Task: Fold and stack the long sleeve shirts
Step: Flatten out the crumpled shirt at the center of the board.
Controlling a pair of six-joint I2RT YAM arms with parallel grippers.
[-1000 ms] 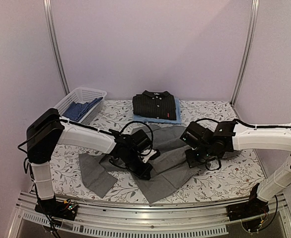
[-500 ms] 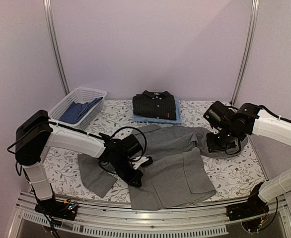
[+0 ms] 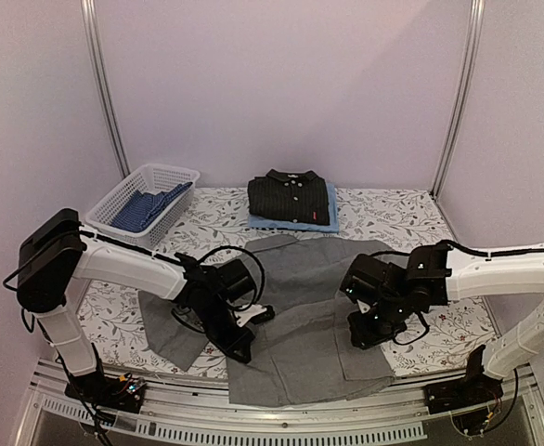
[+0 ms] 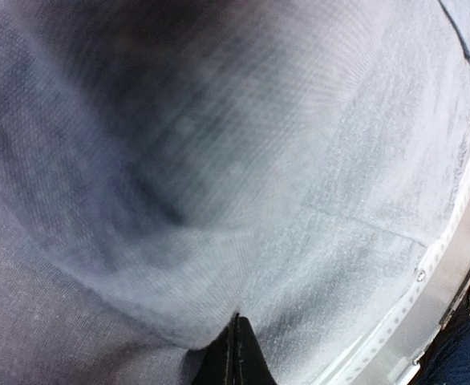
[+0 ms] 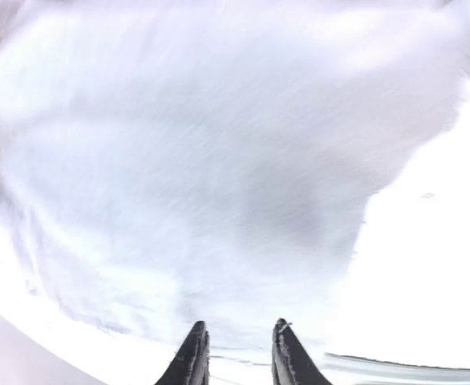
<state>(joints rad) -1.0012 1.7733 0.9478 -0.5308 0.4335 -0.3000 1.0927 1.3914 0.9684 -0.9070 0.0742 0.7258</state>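
Grey shirt (image 3: pixel 309 325) lies spread at the table's (image 3: pixel 420 209) near edge, seen from above. Left wrist: the left gripper (image 4: pixel 235 353) is pinched tight on the cloth. Right wrist: the right gripper (image 5: pixel 237 353) has its fingers a little apart, holding nothing

Floral tbl (image 3: pixel 411 209) holds grey shirt (image 3: pixel 304 353), basket (image 3: pixel 174 170) & lt blue shirt (image 3: pixel 331 209).

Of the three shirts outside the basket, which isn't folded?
The grey shirt, spread out at the front between the arms; the black shirt lies folded on the blue one behind.
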